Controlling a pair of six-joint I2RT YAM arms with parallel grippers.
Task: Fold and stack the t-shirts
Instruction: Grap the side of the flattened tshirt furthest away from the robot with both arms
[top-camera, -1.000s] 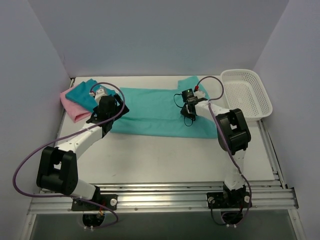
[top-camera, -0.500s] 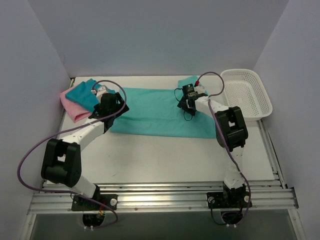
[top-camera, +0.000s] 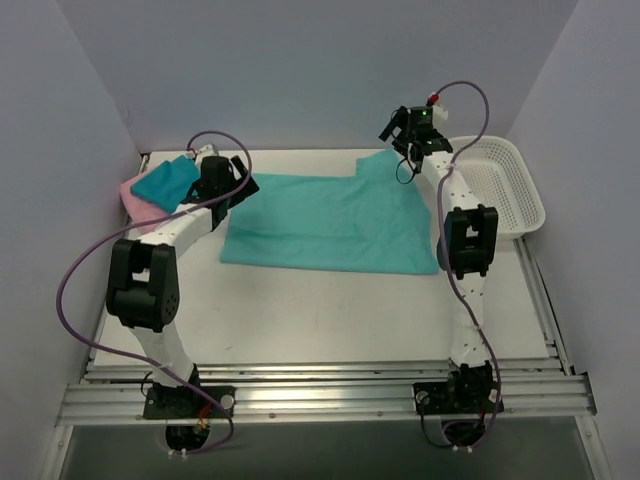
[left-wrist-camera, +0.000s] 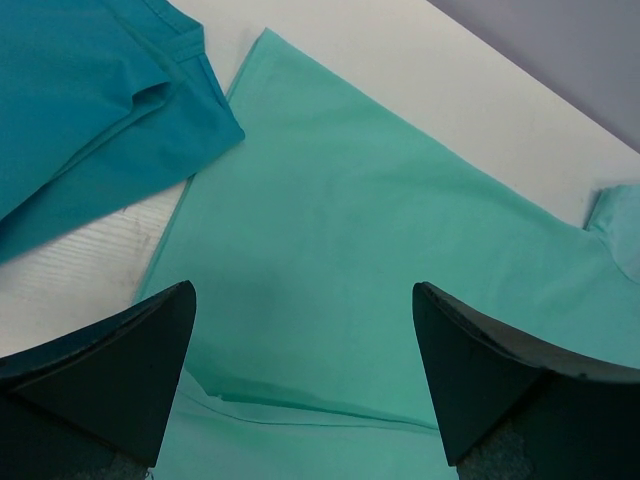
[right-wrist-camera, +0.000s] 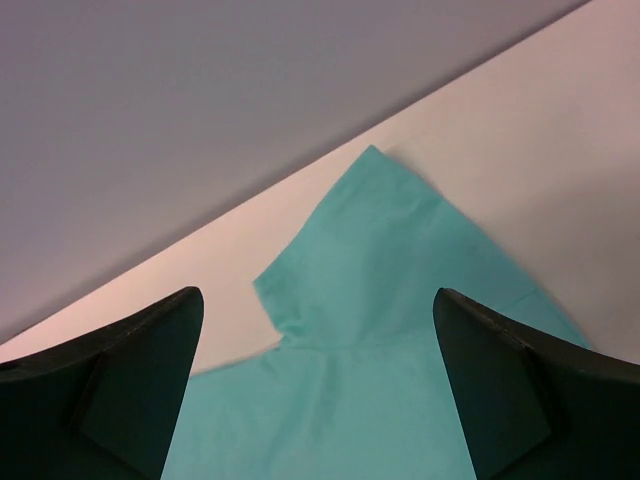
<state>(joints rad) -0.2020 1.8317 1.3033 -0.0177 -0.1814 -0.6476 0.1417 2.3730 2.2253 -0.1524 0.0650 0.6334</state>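
The light sea-green t-shirt (top-camera: 330, 222) lies flat across the middle of the table, one sleeve (right-wrist-camera: 390, 270) pointing toward the back wall. The teal-blue t-shirt (top-camera: 165, 180) lies folded on the pink t-shirt (top-camera: 135, 197) at the far left. My left gripper (top-camera: 236, 182) hovers open over the sea-green shirt's far left corner (left-wrist-camera: 380, 270), with the teal-blue shirt (left-wrist-camera: 90, 110) just beside it. My right gripper (top-camera: 395, 127) is raised above the sleeve near the back wall, open and holding nothing. In both wrist views the fingers stand wide apart with only cloth below them.
A white mesh basket (top-camera: 495, 185) stands at the back right, close to the right arm. The back wall runs just behind both grippers. Bare white tabletop (top-camera: 320, 310) lies in front of the sea-green shirt.
My right gripper opened, let go of the sea-green shirt and rose toward the back wall. My left gripper moved back toward the shirt's far left corner, staying open.
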